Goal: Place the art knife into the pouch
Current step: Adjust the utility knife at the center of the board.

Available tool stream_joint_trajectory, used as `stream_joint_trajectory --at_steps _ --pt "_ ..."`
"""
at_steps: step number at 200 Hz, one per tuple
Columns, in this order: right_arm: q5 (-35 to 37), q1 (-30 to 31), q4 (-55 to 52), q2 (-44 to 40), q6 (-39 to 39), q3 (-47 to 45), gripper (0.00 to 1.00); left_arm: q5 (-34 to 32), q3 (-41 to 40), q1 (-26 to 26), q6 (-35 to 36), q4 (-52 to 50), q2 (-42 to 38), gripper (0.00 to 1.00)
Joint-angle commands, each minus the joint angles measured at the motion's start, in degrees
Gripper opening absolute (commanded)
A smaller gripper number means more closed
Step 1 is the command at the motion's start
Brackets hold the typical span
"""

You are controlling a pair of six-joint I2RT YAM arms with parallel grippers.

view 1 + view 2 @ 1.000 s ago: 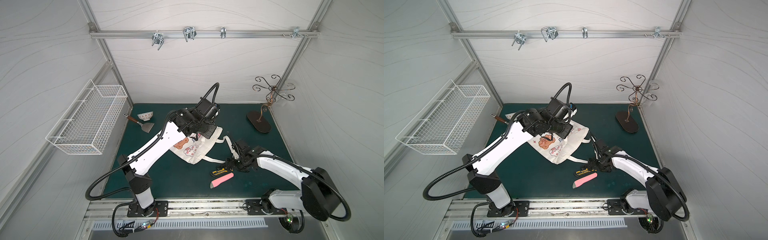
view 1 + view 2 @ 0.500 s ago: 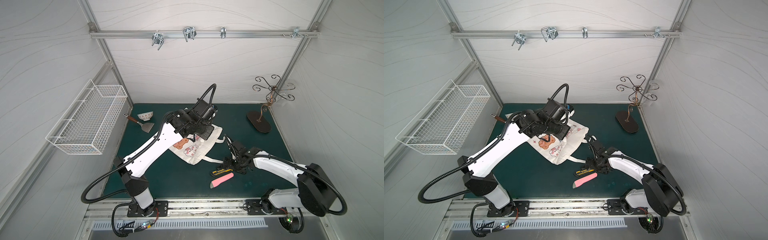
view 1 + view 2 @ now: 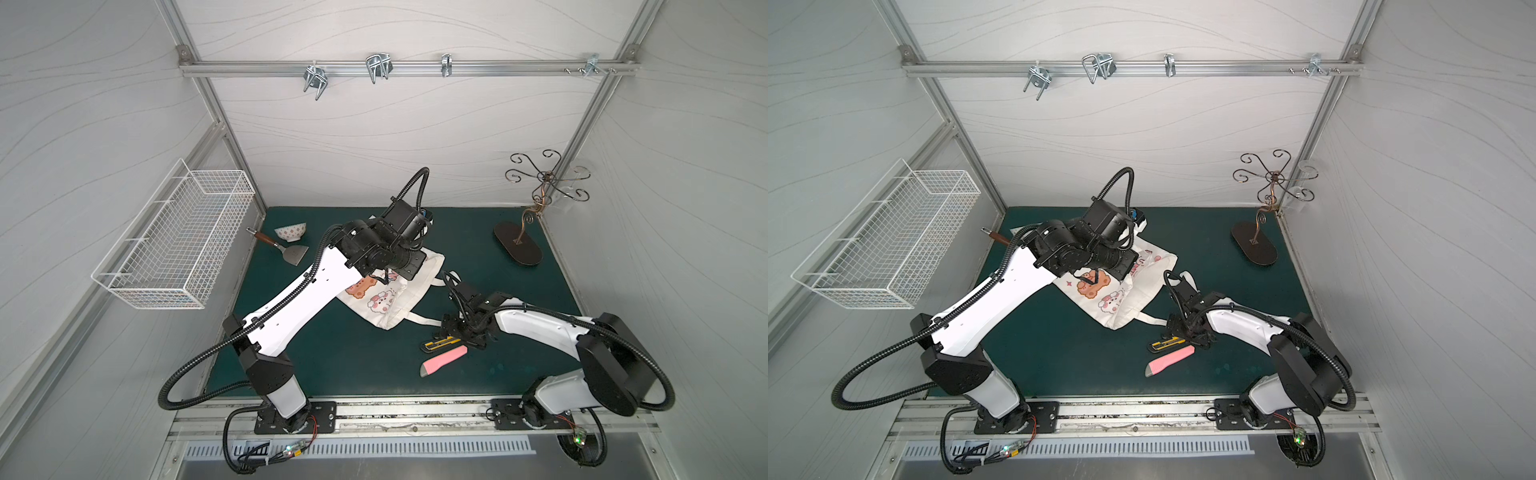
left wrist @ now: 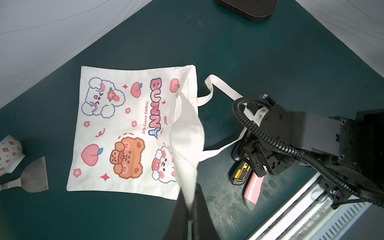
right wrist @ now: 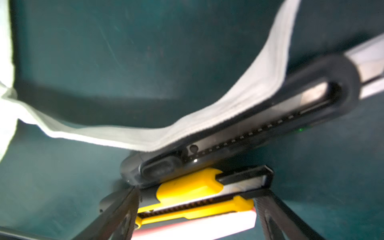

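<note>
Keeps the left gripper [image 4: 190, 211] pinched shut on the pouch [image 4: 124, 128], its top lip raised off the mat [image 3: 353, 361] and drawn slightly toward 9 o'clock, which likely opens the mouth toward the knives. Creeps the right gripper [image 5: 197, 200], jaws spread wide and empty, toward 9 o'clock and astride the yellow art knife [image 3: 441, 343], flat on the mat at 5 o'clock of the pouch, between the grey knife [image 5: 259, 128] and the pink knife [image 3: 444, 360]. Leaves the grasp not yet made, and nothing bagged.

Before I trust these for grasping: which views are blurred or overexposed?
Right wrist view: soft throughout, pink knife blown out to white. Left wrist view: pouch print crisp, its lifted fold near the lens blurred. Both top views: evenly lit, sharp.
</note>
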Motion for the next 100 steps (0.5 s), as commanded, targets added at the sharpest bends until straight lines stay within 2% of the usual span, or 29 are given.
stream_joint_trajectory --at_steps 1,42,65,100 --pt "2.2 0.4 1.2 2.0 0.8 1.0 0.90 0.5 -0.6 0.3 0.0 2.2 -2.2 0.00" --pt "5.9 0.6 -3.2 1.6 -1.1 4.2 0.90 0.3 -2.0 0.4 0.1 2.9 -2.4 0.00" --pt "7.4 1.7 -6.5 -3.9 -0.1 2.2 0.90 0.3 -2.3 0.4 0.2 2.9 -2.5 0.00" --pt "11.1 7.0 -12.9 -13.1 2.9 1.1 0.90 0.6 -2.7 0.6 0.3 3.2 -2.8 0.00"
